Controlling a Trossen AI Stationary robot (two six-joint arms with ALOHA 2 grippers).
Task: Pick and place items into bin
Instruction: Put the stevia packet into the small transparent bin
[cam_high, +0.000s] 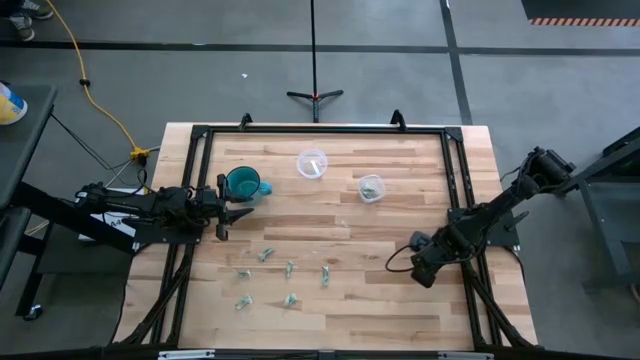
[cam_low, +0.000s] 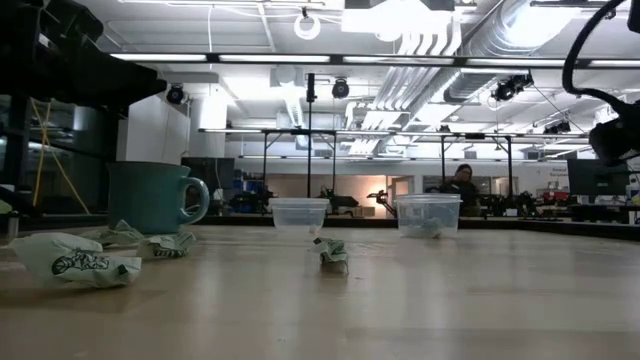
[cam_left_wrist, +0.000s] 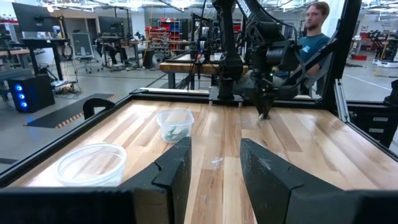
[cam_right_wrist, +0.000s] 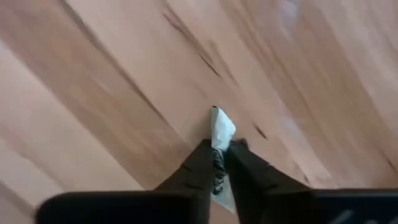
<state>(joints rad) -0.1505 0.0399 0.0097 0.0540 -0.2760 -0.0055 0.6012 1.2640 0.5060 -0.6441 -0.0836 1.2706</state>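
Several tiny pale green-and-whitish wrapped pieces (cam_high: 290, 268) lie scattered on the near middle of the wooden table, and they also show in the low view (cam_low: 80, 258). My right gripper (cam_right_wrist: 221, 149) hangs over the table's right side (cam_high: 418, 272), shut on one such piece (cam_right_wrist: 221, 129). My left gripper (cam_left_wrist: 214, 165) waits open at the left edge (cam_high: 226, 212), beside the teal mug (cam_high: 243, 183). Two clear tubs stand toward the far side: one (cam_high: 312, 163) looks bare, the other (cam_high: 371, 187) has greenish pieces inside. My right gripper pinches a small whitish piece between its two fingertips (cam_right_wrist: 204, 163), coming from above and pointing down at the table. The piece's crumpled free end (cam_right_wrist: 222, 124) sticks out past the tips. The wood below looks close to it, so it seems still down at the table.
A black metal frame (cam_high: 320, 130) runs along the table's edges. The teal mug (cam_low: 155, 195) and both tubs (cam_low: 300, 213) (cam_low: 428, 213) stand on the far half. A person (cam_left_wrist: 314, 31) stands beyond the table's right side. Bare wood lies between the pieces and the tubs.
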